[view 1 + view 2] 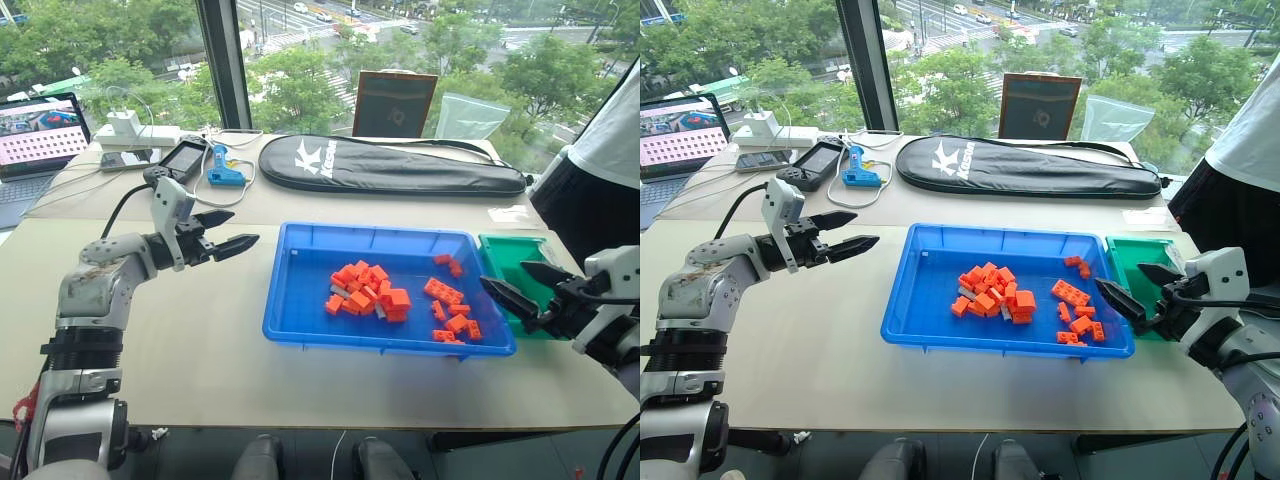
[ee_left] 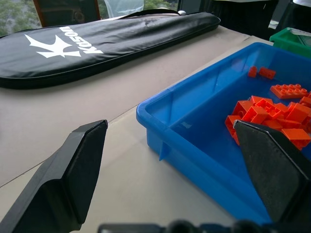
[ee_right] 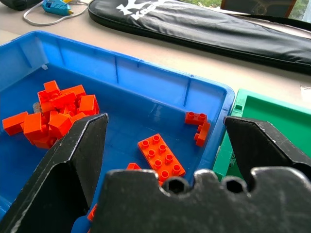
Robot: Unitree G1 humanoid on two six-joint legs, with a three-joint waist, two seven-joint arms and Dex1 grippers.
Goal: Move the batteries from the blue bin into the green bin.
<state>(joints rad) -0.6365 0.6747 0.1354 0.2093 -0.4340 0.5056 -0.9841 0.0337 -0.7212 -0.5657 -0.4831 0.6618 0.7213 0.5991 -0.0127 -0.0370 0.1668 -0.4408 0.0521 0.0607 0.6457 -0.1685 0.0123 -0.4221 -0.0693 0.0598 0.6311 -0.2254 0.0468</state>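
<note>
While both jaws gape, batteries (image 1: 381,311) lie in the blue bin (image 1: 300,290).

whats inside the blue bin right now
The blue bin holds orange bricks in a central heap, with looser ones toward the green bin. Grey bits peek out; anything beneath the heap is hidden.

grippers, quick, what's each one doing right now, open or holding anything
Left gripper: open, holding nothing, beside the blue bin.
Right gripper: open, holding nothing, at the blue bin's right end by the green bin.
</note>
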